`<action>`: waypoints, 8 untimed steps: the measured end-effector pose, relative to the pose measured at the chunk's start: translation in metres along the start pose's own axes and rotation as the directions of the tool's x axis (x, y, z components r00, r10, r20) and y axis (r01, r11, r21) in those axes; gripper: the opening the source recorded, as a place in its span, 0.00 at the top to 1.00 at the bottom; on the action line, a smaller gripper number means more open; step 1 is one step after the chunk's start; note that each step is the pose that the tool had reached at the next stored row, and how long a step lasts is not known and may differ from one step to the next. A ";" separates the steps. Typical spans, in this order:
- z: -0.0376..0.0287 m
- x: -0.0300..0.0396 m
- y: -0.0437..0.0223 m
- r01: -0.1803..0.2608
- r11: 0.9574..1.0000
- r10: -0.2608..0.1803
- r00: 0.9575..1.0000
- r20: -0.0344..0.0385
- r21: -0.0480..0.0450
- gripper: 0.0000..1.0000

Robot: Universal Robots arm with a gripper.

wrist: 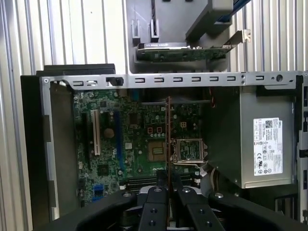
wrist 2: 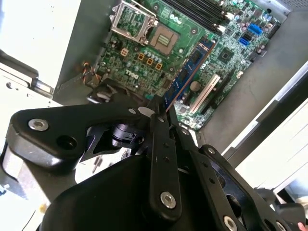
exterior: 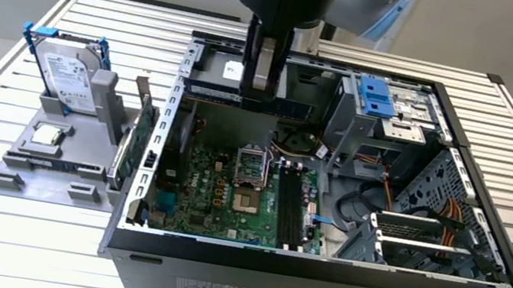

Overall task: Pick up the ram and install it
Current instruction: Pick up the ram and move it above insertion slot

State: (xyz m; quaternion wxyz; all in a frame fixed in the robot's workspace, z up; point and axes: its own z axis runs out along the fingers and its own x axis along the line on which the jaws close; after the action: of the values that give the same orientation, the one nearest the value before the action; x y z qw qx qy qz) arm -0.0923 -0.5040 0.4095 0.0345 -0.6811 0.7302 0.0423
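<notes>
The gripper [wrist: 168, 186] has its jaws closed on the ram [wrist: 168, 130]. It holds the stick above the motherboard [wrist: 139, 144] inside the open computer case [exterior: 319, 268].

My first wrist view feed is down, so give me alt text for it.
The end effector grips the ram edge-on, holding it over the green motherboard inside the open computer case. A silver power supply sits beside the board.

No lettering can be read; a white printed label [wrist: 266, 147] is seen on the power supply [wrist: 226, 139], another on the hard drive [exterior: 69, 79].
</notes>
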 end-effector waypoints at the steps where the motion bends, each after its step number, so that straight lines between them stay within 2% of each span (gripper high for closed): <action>1: 0.0000 -0.0001 -0.0016 -0.001 1.000 0.001 1.000 0.000 0.000 1.00; 8: -0.0001 -0.0010 -0.0136 -0.005 1.000 0.005 1.000 -0.001 0.000 1.00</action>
State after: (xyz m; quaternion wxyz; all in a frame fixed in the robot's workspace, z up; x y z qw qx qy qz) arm -0.0787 -0.5040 0.4095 0.0342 -0.6793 0.7319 0.0420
